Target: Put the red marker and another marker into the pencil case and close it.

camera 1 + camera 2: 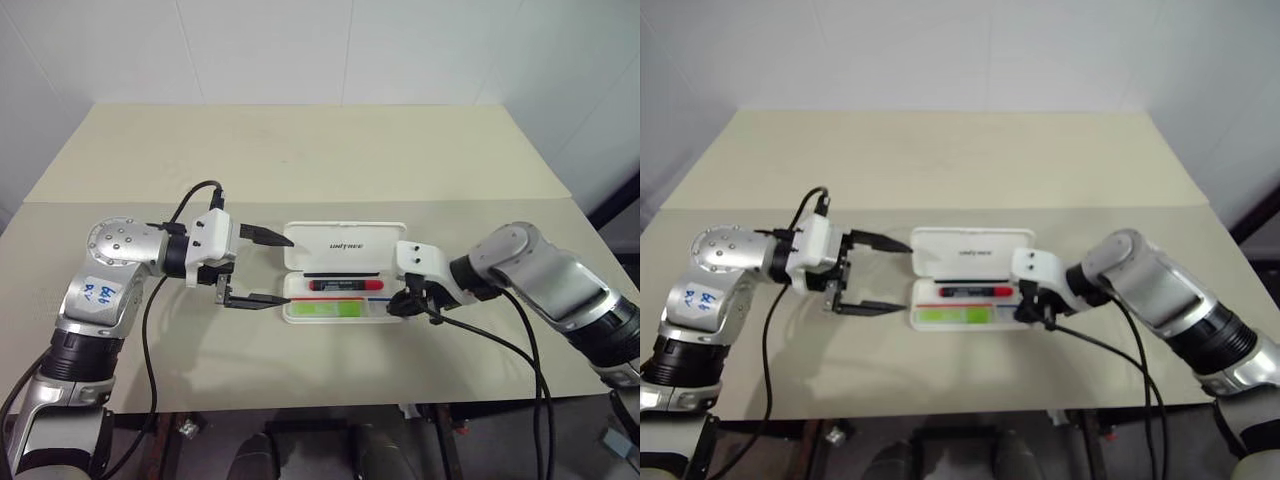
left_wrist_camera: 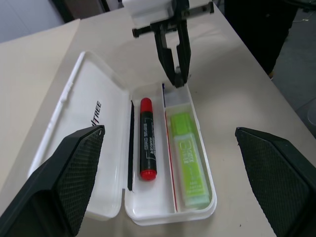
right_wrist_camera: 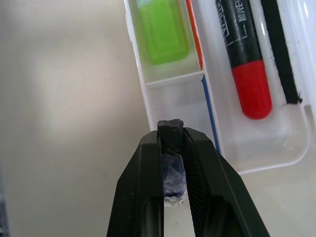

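Open on the table (image 1: 300,150): the pencil case (image 1: 345,243), lid laid flat on the far side, tray on the near side. In the tray, lengthwise: the red marker (image 1: 346,285) in the far compartment beside the hinge, the lime-green marker (image 1: 326,309) in the near compartment, a small empty compartment at its right end. Just left of the case, touching nothing: the left gripper (image 1: 262,268), fingers spread wide. Over the tray's right end: the right gripper (image 3: 170,129), fingers pinched on a small dark piece, possibly a stub, hard to identify.
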`<state>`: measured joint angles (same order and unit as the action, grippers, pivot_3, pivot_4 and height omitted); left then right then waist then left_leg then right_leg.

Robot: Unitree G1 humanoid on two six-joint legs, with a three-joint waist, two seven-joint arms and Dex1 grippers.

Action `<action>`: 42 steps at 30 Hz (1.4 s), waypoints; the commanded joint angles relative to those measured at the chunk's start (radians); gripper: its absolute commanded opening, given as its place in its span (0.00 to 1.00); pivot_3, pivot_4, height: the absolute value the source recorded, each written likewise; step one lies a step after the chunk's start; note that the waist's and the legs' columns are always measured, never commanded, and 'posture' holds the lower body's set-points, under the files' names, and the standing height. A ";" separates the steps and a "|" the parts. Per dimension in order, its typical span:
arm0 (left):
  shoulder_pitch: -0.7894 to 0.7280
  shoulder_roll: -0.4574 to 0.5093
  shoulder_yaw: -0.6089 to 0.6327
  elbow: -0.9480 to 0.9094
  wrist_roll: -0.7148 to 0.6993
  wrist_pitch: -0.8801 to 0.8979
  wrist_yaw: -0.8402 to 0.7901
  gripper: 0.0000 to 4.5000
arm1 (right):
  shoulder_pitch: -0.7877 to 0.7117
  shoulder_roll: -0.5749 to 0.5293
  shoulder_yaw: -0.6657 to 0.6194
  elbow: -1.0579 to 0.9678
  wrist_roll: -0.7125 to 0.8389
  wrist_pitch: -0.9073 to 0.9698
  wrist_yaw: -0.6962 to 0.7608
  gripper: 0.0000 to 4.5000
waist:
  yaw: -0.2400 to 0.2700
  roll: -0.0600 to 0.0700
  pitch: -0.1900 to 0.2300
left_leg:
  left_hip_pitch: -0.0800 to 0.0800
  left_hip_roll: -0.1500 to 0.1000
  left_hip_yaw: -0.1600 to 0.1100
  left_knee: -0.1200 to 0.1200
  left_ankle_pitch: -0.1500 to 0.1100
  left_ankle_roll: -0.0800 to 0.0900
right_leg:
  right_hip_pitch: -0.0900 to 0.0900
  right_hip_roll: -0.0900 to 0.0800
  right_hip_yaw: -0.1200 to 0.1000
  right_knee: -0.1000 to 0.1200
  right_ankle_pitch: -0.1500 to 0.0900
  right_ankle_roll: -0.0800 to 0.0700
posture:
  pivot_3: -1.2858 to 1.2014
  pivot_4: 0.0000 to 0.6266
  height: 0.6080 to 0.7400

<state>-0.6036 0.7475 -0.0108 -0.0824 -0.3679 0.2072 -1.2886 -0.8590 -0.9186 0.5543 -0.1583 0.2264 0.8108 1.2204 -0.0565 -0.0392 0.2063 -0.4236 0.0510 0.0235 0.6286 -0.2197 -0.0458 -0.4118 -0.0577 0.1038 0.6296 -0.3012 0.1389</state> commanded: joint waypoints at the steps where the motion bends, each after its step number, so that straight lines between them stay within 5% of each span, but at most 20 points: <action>1: 0.018 0.016 0.031 -0.055 -0.027 0.015 0.021 1.00 | -0.029 0.029 -0.002 0.026 -0.044 -0.033 0.015 0.07 | -0.001 0.000 0.000 | 0.000 0.000 0.000 0.000 0.000 0.000 | 0.000 0.000 0.000 0.000 0.000 0.000 | 0.52 0.24 1.00; 13: 0.042 0.032 0.042 -0.091 -0.039 0.034 0.058 1.00 | -0.035 0.087 0.013 0.097 -0.145 -0.110 0.075 0.07 | 0.001 0.000 0.000 | 0.000 0.000 0.000 0.001 0.000 0.000 | 0.000 0.000 0.000 0.002 0.000 0.000 | 0.52 0.24 1.00; 26: 0.032 0.040 0.044 -0.082 -0.037 0.034 0.063 1.00 | -0.085 0.164 -0.087 0.144 -0.120 -0.158 0.111 0.98 | -0.002 -0.002 -0.001 | 0.002 0.000 0.000 0.001 0.001 0.000 | 0.001 0.000 0.000 0.004 0.001 -0.002 | 0.52 0.24 1.00; 32: 0.014 0.038 0.039 -0.067 -0.031 0.025 0.058 1.00 | -0.018 0.149 -0.239 0.052 0.037 -0.208 0.187 0.99 | 0.003 -0.002 -0.001 | 0.001 0.000 0.000 -0.001 0.000 -0.001 | 0.000 0.000 -0.001 0.003 0.000 -0.001 | 0.52 0.24 1.00; 42: -0.022 0.038 0.034 0.014 -0.018 -0.023 0.042 1.00 | 0.224 0.119 -0.517 -0.078 0.198 -0.271 0.116 0.99 | 0.006 -0.002 -0.001 | 0.001 0.000 -0.001 0.000 0.000 -0.001 | 0.002 0.000 -0.001 0.001 0.001 -0.001 | 0.52 0.24 1.00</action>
<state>-0.6054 0.7754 0.0003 -0.0661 -0.3863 0.2055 -1.2422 -0.6476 -0.7858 0.1062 -0.1938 0.3914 0.5649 1.3626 -0.0504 -0.0413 0.2051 -0.4225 0.0513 0.0228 0.6286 -0.2194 -0.0464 -0.4103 -0.0574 0.1027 0.6304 -0.3006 0.1384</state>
